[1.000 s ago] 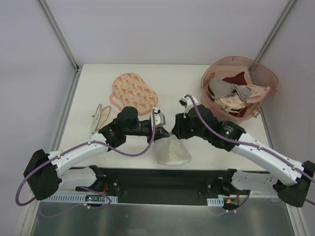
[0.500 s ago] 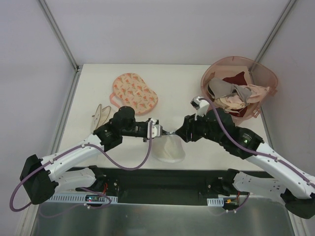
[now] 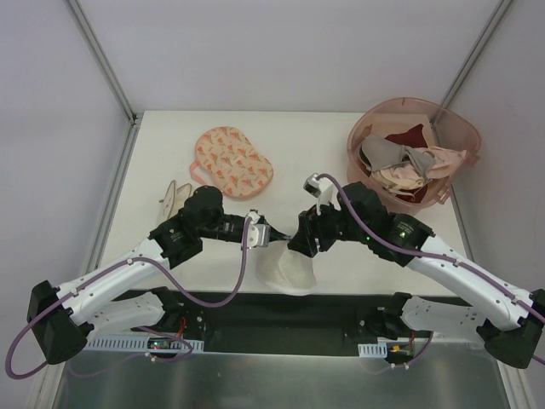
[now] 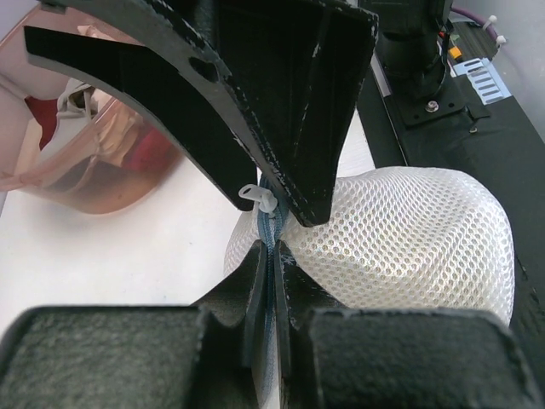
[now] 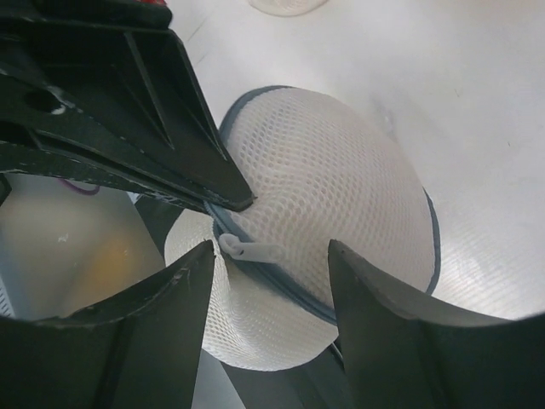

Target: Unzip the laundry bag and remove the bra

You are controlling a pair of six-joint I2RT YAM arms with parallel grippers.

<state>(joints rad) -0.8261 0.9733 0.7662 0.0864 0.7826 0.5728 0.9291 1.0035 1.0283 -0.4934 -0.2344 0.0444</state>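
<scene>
Two grippers on laundry bag (image 3: pixel 288 271), middle of bench (image 3: pixel 306 145) near edge. L gripper (image 4: pixel 269 257) jaws clamped on zip rim (image 5: pixel 294 290); R gripper (image 5: pixel 271 256) jaws apart, straddling white pull tab (image 4: pixel 258 198). Mesh looks soft, light, prob. collapses: pin rim, grip tab. Bra not visible in bag.

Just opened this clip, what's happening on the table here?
Both arms meet over the white mesh laundry bag. The left end effector is shut on the bag's grey-blue zipper rim. The right end effector is open around the white zipper pull, not yet gripping it. The zipper looks closed, and no bra is out.
</scene>
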